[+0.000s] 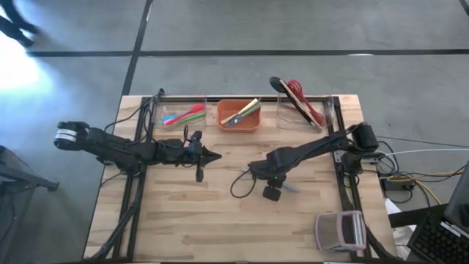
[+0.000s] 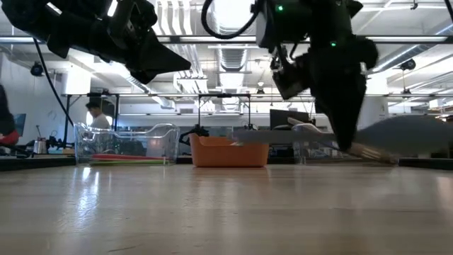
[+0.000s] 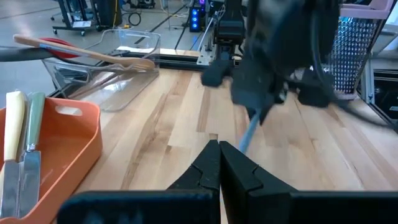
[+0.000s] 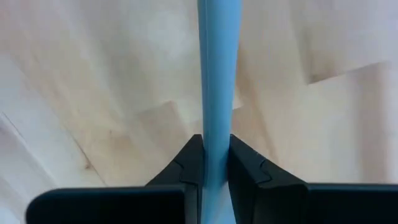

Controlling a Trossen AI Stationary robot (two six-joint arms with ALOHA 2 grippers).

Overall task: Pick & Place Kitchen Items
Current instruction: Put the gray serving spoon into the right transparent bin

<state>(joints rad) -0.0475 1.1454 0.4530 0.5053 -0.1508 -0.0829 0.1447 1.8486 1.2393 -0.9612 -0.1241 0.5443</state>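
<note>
my right gripper (image 4: pixel 214 163) is down at the tabletop, centre-right in the high view, its fingers (image 4: pixel 186 163) pinching a light blue utensil handle (image 4: pixel 217 74) that runs straight out over the pale wood table (image 1: pixel 220 220). my left gripper (image 3: pixel 219 167) hovers left of centre, fingers pressed together on nothing. along the table's upper edge sit a clear bin (image 1: pixel 157 117) with pink, green and blue utensils (image 1: pixel 183 116), an orange bin (image 1: pixel 238 125) with more, and another clear bin (image 1: pixel 286 114) with red and black ones (image 1: pixel 302 99).
</note>
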